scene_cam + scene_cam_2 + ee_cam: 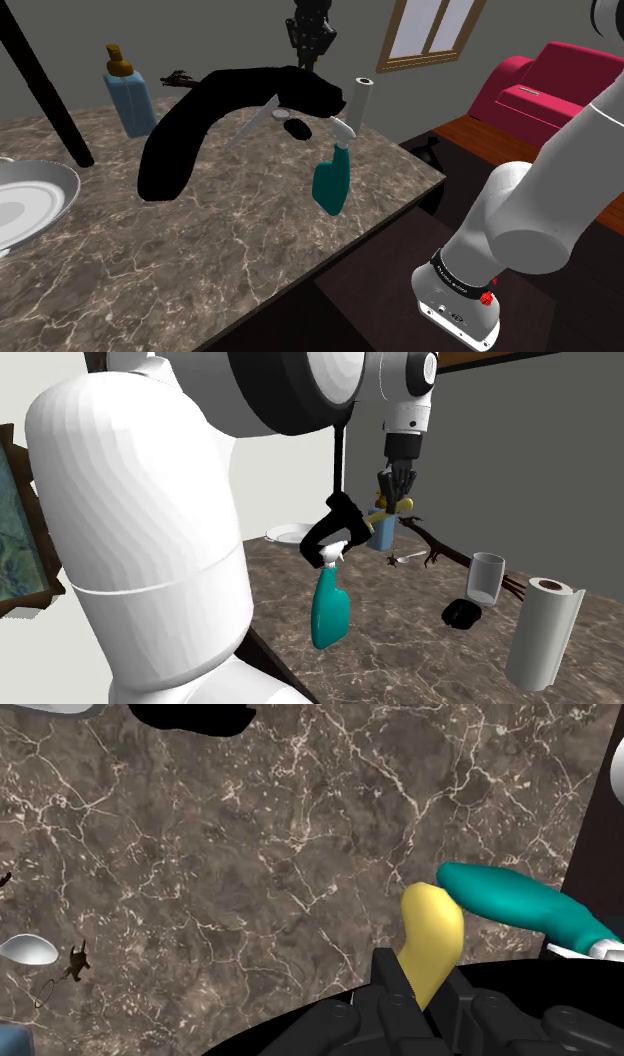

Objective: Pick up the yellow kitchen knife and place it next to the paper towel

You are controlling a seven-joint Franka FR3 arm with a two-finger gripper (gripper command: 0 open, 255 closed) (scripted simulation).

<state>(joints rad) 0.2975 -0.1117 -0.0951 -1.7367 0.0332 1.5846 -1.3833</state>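
I have the knife in the gripper. The two black fingers are closed onto its yellow handle, one on each side, and the handle sticks out beyond the fingertips. I can make out the blade in the shoulder view.

In the second exterior view the gripper hangs pointing down, well above the brown marbled counter. The knife is in the air and touches nothing but the fingers.

The paper towel, a white roll standing on end, is near the counter's edge at the second exterior view's lower right, well apart from the knife. Between the two in that view I see a clear glass with a small black object just beside it.

A teal spray bottle with a white trigger stands on the counter. In the wrist view its body shows just past the handle's tip, to the right. Behind the gripper in the second exterior view is a blue bottle with a brown pump top.

In the shoulder view a big curved black shape arches over the counter, near a white basin at that view's left.
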